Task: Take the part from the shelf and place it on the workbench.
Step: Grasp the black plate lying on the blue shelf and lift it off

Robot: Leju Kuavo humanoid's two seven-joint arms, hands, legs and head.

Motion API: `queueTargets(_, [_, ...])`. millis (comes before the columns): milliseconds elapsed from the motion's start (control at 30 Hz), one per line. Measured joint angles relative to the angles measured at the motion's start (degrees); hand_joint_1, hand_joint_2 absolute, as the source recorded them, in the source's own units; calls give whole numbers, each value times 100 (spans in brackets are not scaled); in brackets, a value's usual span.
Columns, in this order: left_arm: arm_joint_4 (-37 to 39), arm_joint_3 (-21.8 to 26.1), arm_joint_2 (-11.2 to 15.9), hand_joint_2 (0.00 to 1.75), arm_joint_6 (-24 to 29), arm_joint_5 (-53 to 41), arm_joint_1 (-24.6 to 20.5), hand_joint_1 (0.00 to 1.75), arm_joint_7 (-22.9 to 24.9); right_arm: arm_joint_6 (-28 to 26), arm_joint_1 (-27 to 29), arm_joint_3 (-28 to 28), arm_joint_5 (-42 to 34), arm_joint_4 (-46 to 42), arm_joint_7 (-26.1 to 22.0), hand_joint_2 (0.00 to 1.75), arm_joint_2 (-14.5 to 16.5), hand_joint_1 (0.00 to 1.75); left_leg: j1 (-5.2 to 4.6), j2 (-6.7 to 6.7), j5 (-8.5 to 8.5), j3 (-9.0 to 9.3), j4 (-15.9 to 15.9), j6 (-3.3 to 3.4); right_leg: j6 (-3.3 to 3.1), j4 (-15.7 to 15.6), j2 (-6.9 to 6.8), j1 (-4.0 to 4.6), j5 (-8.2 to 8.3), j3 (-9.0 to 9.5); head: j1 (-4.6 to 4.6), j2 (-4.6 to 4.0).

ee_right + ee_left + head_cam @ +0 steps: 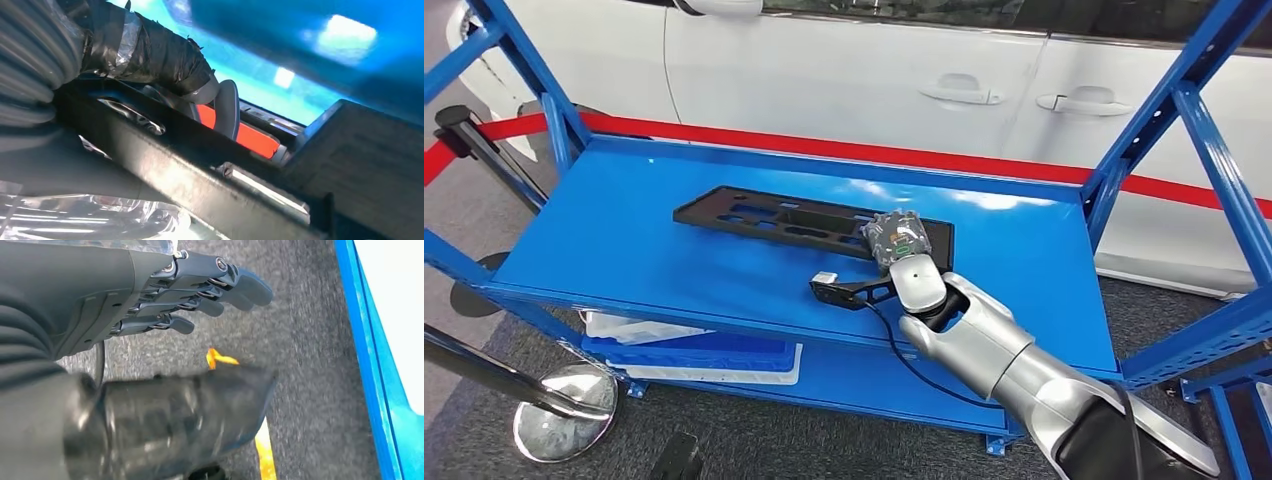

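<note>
1. Head view: the black flat part (794,219) lies on the top deck of the blue shelf (604,240), toward the middle, its long side running across.
2. The right hand (896,240) rests on the part's right end; in the right wrist view its taped thumb (150,55) lies over the part's edge (200,185), so it appears to grip it.
3. Left wrist view: the left hand (200,290) hangs over grey carpet (310,390), fingers straight and close together, holding nothing.
4. A white car (874,70) stands behind the shelf, past a red barrier tape (824,148).
</note>
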Motion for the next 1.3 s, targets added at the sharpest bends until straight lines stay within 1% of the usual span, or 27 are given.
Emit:
queueTargets(33, [0,0,2,175,-3,0,0,0,0,-11,9,1,5,-4,0,175,-5,175,-2,-1,-6,1,5,12,9,326,0,-8,-104,-165,1,0])
queueTargets(67, [0,0,3,175,-8,0,2,0,-2,-34,22,0,22,-5,-1,175,-11,175,-1,-4,-14,3,14,15,18,500,-2,-18,-107,-266,2,0])
queueTargets(100, [0,0,4,175,-14,0,5,0,-5,-71,30,0,49,-12,-1,175,-17,175,1,-8,-25,5,27,16,26,465,-3,-29,-3,-270,3,0])
queueTargets(133, [0,0,4,175,-21,0,8,0,-10,-124,32,0,86,-30,-1,175,-21,175,4,-14,-41,9,48,8,31,220,-5,-41,190,-173,4,0])
queueTargets(167, [0,0,3,175,-28,1,10,0,-15,-193,24,-1,135,-63,-2,175,-23,175,7,-18,-67,10,79,-9,28,-161,-6,-52,394,-15,4,0])
queueTargets(233, [0,0,4,175,-28,13,4,0,-25,-358,-2,-1,241,-166,-2,175,-23,175,-5,-20,-114,-12,143,-60,8,-758,-3,-45,604,258,-2,0])
queueTargets(267, [0,0,6,175,-8,33,0,0,-30,-460,-11,-2,312,-233,1,175,-25,175,-11,-20,-126,-26,166,-88,-9,-890,1,-33,613,318,-8,0])
queueTargets(333, [0,0,9,175,77,85,-3,0,6,-739,-14,-3,523,-392,21,175,-36,175,-11,-19,-121,-39,172,-141,-63,-920,11,-18,607,332,-18,0])
queueTargets(400, [0,0,5,175,186,131,3,0,137,-1152,-12,-24,873,-609,62,175,-52,175,7,-10,-195,-78,261,-203,-130,-961,13,-30,628,352,-27,0])
queueTargets(433, [0,0,1,175,239,149,3,0,227,-1374,-13,-49,1075,-739,79,175,-57,175,14,-7,-300,-152,429,-234,-160,-983,11,-44,638,364,-38,0])
queueTargets(533, [0,0,-11,175,410,193,14,0,501,-1953,-12,-172,1694,-1187,87,175,-63,175,30,-2,-773,-642,1472,-311,-207,-987,4,-47,634,381,-58,0])
queueTargets(567, [0,0,-14,175,476,197,26,0,591,-2091,-3,-218,1888,-1344,75,175,-63,175,32,-2,-837,-768,1723,-322,-212,-979,3,-46,630,387,-57,0])
queueTargets(600, [0,0,-19,175,544,191,36,0,672,-2199,14,-266,2065,-1496,52,175,-63,175,33,-2,-789,-794,1759,-321,-215,-968,3,-45,627,392,-58,0])
queueTargets(633, [0,0,-26,175,614,180,42,0,739,-2276,34,-316,2220,-1643,25,175,-63,175,33,-2,-639,-708,1564,-309,-214,-957,6,-45,620,397,-59,0])
queueTargets(700, [0,-1,-42,175,766,146,41,0,838,-2396,68,-427,2464,-1937,-43,175,-63,175,25,-6,-266,-342,810,-266,-198,-935,17,-37,603,396,-58,0])
queueTargets(733, [0,-1,-51,175,831,129,36,0,868,-2451,84,-482,2548,-2062,-75,175,-63,175,14,-11,-152,-188,485,-240,-183,-926,23,-26,598,386,-56,0])
queueTargets(800, [0,-3,-72,175,925,105,35,0,917,-2575,133,-577,2671,-2262,-127,175,-63,175,-14,-22,-107,-72,222,-205,-141,-929,27,-11,609,364,-51,0])
queueTargets(900, [0,-7,-106,175,975,91,58,0,949,-2738,186,-670,2763,-2431,-172,175,-63,175,-5,-16,-42,-103,156,-123,-56,-931,24,-16,603,341,-50,0])
queueTargets(933, [0,-8,-122,175,982,88,58,0,952,-2773,192,-692,2780,-2470,-186,175,-63,175,5,-9,0,-107,113,-85,-28,-856,18,-13,511,312,-40,0])
queueTargets(967, [0,-8,-137,175,986,86,53,0,954,-2785,198,-705,2788,-2494,-196,175,-63,175,19,0,41,-117,71,-49,-11,-672,11,-12,336,251,-26,0])
queueTargets(1033, [0,-9,-145,175,993,85,43,0,954,-2796,232,-729,2805,-2554,-216,175,-64,175,10,5,99,-163,59,-10,0,-53,-6,-14,-119,68,1,0])
queueTargets(1067, [0,-11,-146,175,995,86,42,0,954,-2799,262,-746,2816,-2599,-226,175,-64,175,6,6,117,-202,76,1,-5,240,-8,-14,-274,1,4,0])
queueTargets(1100, [0,-14,-150,175,995,87,43,0,954,-2803,296,-767,2826,-2652,-243,175,-64,175,1,6,135,-245,99,1,-13,377,-8,-11,-317,9,4,0])
queueTargets(1133, [0,-21,-155,175,996,92,44,0,954,-2809,324,-791,2834,-2712,-265,175,-64,175,-2,5,155,-291,124,-2,-25,310,-8,-8,-255,115,6,0])
queueTargets(1233, [0,-42,-175,175,1003,109,42,0,946,-2821,345,-851,2840,-2886,-332,175,-61,175,-7,0,220,-406,192,-40,-70,-658,-6,10,78,773,2,0])
queueTargets(1267, [0,-45,-180,175,1007,113,43,0,943,-2822,347,-861,2838,-2937,-346,175,-58,175,-8,-1,252,-422,200,-67,-81,-889,-3,25,129,906,4,0])
queueTargets(1300, [0,-48,-184,175,1014,115,44,0,940,-2825,349,-866,2831,-2986,-360,175,-55,175,-10,-2,289,-430,198,-99,-91,-998,0,41,143,953,7,0])
